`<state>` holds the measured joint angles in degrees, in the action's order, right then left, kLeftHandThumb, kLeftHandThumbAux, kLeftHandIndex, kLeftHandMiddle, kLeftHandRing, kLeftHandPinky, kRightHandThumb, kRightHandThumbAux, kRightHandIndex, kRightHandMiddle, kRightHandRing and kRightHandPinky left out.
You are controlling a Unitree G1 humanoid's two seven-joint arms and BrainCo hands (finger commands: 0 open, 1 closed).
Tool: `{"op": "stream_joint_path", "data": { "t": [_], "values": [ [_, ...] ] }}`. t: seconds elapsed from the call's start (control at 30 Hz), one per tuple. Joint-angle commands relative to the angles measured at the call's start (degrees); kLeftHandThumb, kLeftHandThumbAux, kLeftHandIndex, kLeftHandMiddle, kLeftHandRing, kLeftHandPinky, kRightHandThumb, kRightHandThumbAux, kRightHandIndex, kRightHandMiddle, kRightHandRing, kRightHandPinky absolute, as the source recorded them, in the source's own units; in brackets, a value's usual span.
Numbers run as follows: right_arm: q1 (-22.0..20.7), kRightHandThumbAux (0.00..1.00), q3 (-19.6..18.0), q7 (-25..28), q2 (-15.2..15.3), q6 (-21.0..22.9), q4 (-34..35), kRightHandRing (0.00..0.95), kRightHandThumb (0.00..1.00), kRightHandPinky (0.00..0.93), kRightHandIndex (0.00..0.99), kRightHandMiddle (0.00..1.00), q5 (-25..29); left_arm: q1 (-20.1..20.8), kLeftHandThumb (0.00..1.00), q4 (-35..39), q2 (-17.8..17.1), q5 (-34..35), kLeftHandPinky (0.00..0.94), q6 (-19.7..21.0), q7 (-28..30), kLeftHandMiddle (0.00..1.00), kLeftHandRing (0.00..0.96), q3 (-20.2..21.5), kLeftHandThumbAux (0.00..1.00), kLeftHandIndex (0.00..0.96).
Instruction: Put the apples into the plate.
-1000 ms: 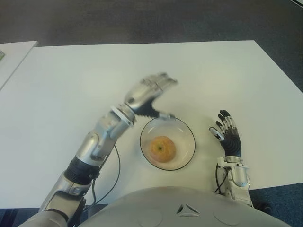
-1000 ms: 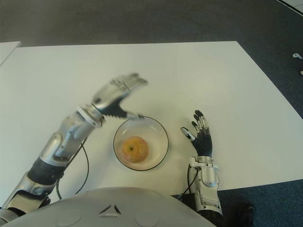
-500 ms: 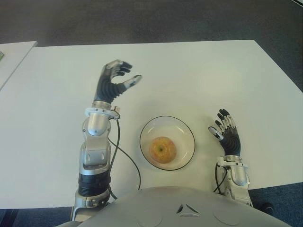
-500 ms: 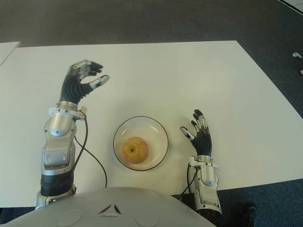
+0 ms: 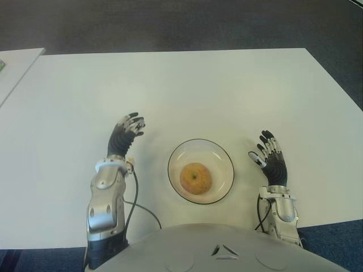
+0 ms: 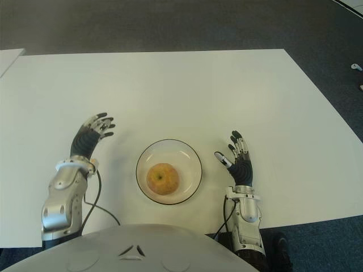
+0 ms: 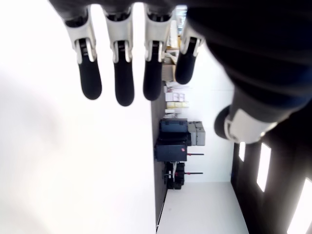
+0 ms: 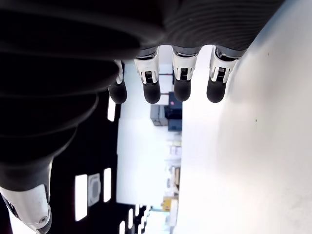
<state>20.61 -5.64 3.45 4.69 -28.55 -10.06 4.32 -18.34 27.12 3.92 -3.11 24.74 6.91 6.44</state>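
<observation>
A yellow-orange apple [image 5: 195,178] lies inside a clear glass plate [image 5: 222,155] near the front edge of the white table [image 5: 187,90]. To the left of the plate is my left hand [image 5: 125,135], fingers slightly bent and holding nothing; its wrist view shows the fingers [image 7: 124,73] over bare tabletop. My right hand [image 5: 269,155] shows to the right of the plate, fingers spread and empty, as its wrist view shows too [image 8: 165,80]. I see no other apple.
A second white table's corner [image 5: 14,65] shows at the far left. Dark carpet [image 5: 181,25] lies beyond the table's far edge. A black cable [image 5: 136,195] trails from my left forearm over the table.
My left hand has drawn back from over the plate, swung left, and come down a little beside the plate with its fingers slightly more bent. The apple, plate and right hand have not moved.
</observation>
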Motion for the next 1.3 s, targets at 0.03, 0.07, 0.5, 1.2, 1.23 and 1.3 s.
{"op": "stream_joint_path", "data": {
  "t": [0.03,0.07,0.5,1.2,1.23,1.3],
  "values": [
    [4.6,0.642,1.7,0.2,-2.4,8.5,-8.9,0.038,0.171,0.08,0.064,0.059,-0.3,-6.2,0.13,-9.5,-0.5,2.0,0.269,-14.5,0.9,0.217,0.238,0.2,0.536,0.214],
    [4.5,0.641,1.7,0.3,-2.4,8.4,-8.9,0.039,0.172,0.081,0.065,0.06,-0.3,-7.0,0.125,-11.2,-0.8,2.1,0.262,-17.1,1.1,0.213,0.231,0.2,0.535,0.214],
    [4.1,0.642,1.8,0.8,-1.9,8.4,-9.0,0.046,0.174,0.088,0.081,0.072,-0.2,-9.8,0.074,-26.5,0.5,-0.6,0.224,-34.1,-4.3,0.196,0.186,-1.9,0.506,0.221],
    [5.1,0.681,1.1,4.8,0.1,8.3,-6.7,0.091,0.192,0.143,0.083,0.118,1.5,-7.8,0.035,-44.1,-1.2,-0.6,0.103,-55.0,-5.3,0.075,0.053,-5.8,0.339,0.12],
    [5.1,0.684,1.0,5.0,0.2,8.3,-6.6,0.097,0.193,0.147,0.081,0.123,1.7,-7.3,0.044,-45.9,-1.2,-0.6,0.118,-56.4,-5.4,0.08,0.059,-5.7,0.338,0.121],
    [5.2,0.686,0.8,5.4,0.4,8.4,-6.5,0.101,0.195,0.15,0.08,0.127,2.0,-6.9,0.052,-47.5,-1.2,-0.5,0.131,-57.9,-5.3,0.085,0.064,-5.8,0.337,0.121]
  ]
}}
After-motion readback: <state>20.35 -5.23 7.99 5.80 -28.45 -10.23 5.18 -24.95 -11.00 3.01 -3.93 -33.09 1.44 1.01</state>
